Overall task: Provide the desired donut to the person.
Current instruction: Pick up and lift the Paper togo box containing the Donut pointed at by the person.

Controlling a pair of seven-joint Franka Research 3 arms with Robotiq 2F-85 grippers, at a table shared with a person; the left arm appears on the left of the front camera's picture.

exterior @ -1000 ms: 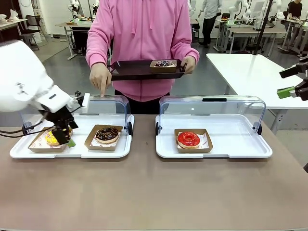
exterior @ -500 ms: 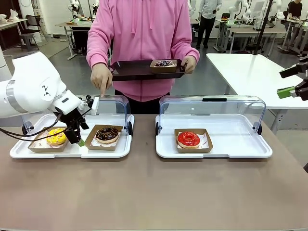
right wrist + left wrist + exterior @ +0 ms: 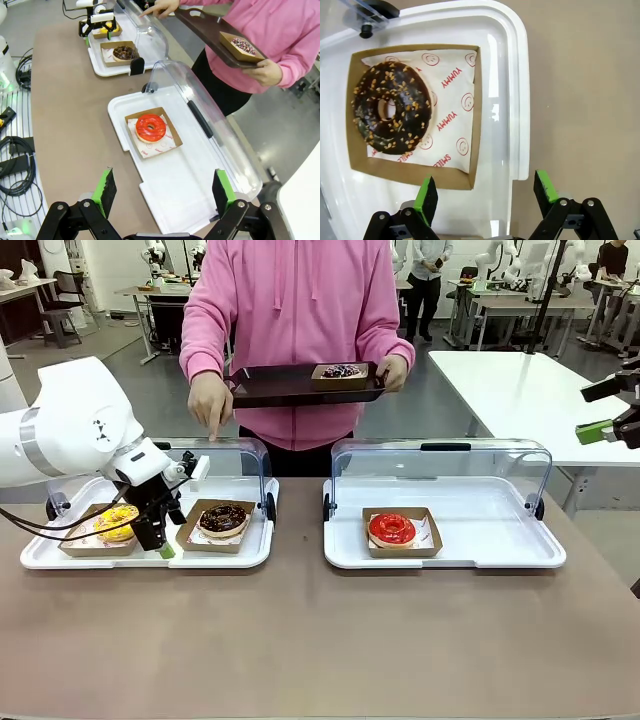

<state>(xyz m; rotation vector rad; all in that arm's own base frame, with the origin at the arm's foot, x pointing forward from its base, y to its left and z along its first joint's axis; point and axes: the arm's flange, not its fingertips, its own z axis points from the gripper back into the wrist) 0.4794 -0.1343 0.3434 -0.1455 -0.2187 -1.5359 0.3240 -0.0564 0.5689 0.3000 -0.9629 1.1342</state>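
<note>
Over the left tray [image 3: 245, 552] on the worktop [image 3: 300, 640], the left gripper [image 3: 487, 186] holds its fingers open and empty, just beside the boxed chocolate donut [image 3: 390, 114], and partly hides the yellow donut [image 3: 115, 523]. The right gripper [image 3: 162, 192], cut off at the front view's edge, is open too.

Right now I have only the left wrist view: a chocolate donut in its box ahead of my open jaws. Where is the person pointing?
Observer: The person's hand points a finger down at the left case lid, roughly above that chocolate donut.
Operator: Any other donut in this case?
Observer: Yes, a yellow donut in its own box, to the robot's left of the chocolate one.
Operator: Where would a donut go?
Observer: Probably the dark tray held in the person's other hand; it already carries one boxed donut.
</note>
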